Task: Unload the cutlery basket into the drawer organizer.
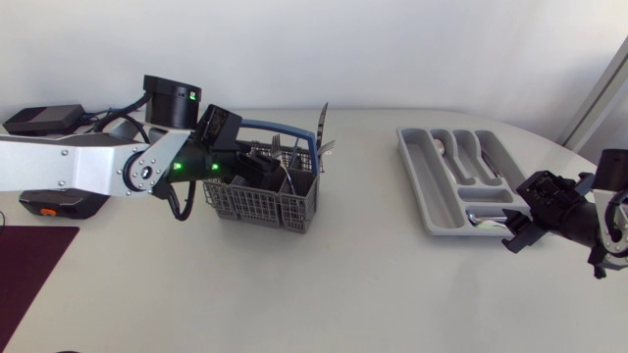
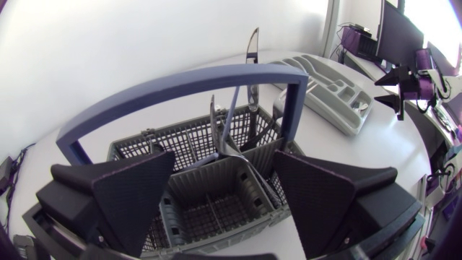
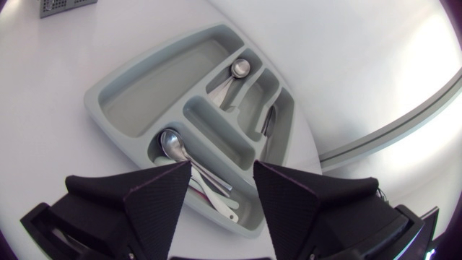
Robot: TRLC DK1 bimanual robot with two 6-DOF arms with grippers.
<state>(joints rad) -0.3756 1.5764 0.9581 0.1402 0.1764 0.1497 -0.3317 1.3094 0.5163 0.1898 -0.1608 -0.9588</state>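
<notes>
My left gripper (image 2: 224, 157) hangs over the basket (image 1: 260, 201), released: its two matte black wedge fingers (image 2: 133, 202) stand wide apart, touching nothing, with an inner pocket of the basket below the gap. The basket is a grey plastic box with latticed mesh walls and a smooth blue hoop handle (image 2: 180, 87) arching over it. One slim steel knife (image 2: 253, 54) stands upright at the end farthest from my fingers, clear above the handle. At least two more thin steel pieces lean crossed just behind the pocket; I cannot tell the full count.

The organizer (image 1: 417, 181) lies well apart from the basket, near the rounded right edge of the table (image 1: 363, 275). A wide stretch of bare, smooth white top runs between them. It is a shallow tray of smooth grey plastic with rounded corners and, as far as I can count, six compartments.

My right gripper (image 3: 221, 165) hovers above its cross compartment, fingers (image 3: 155, 198) spread and holding nothing. One shiny spoon (image 3: 171, 143) lies there beside my finger, with more handles under the gap. A second spoon (image 3: 240, 68) rests in a short compartment farther ahead. The widest long compartment shows bare plastic.
</notes>
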